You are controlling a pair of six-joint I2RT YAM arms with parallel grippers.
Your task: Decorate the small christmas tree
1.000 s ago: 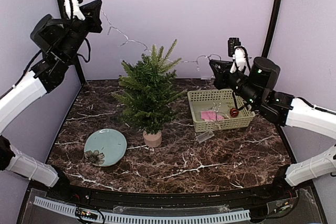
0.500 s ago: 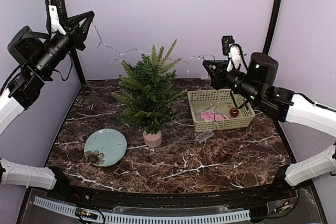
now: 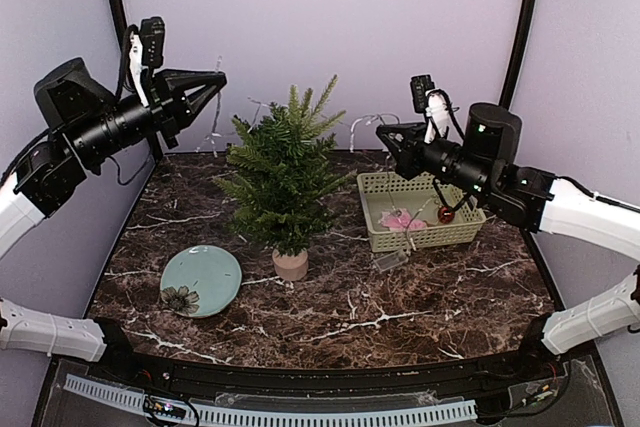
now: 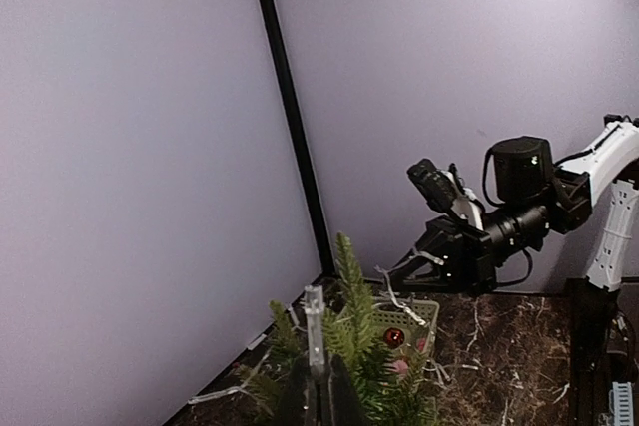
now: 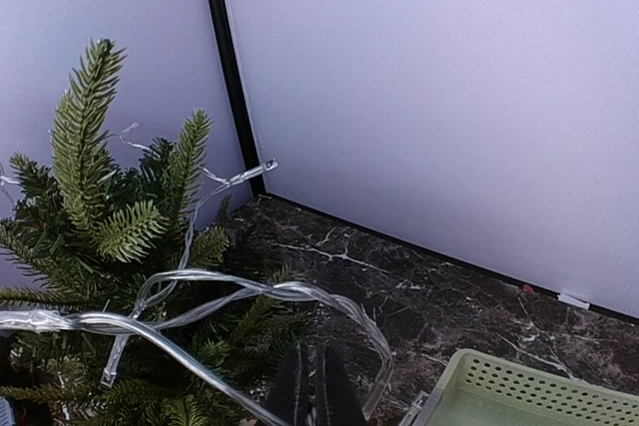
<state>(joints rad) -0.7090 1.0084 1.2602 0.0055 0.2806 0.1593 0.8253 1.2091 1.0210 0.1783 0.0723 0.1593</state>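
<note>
My left claw (image 3: 218, 78) and right claw (image 3: 381, 131) are both pinched shut on the clear plastic light string (image 5: 250, 289), with the bushy green small christmas tree (image 3: 283, 182) below and between them; I'd lower evenly, draping without toppling.

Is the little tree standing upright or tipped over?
Upright: the small christmas tree stands straight in its pot on the table, tip pointing up.
</note>
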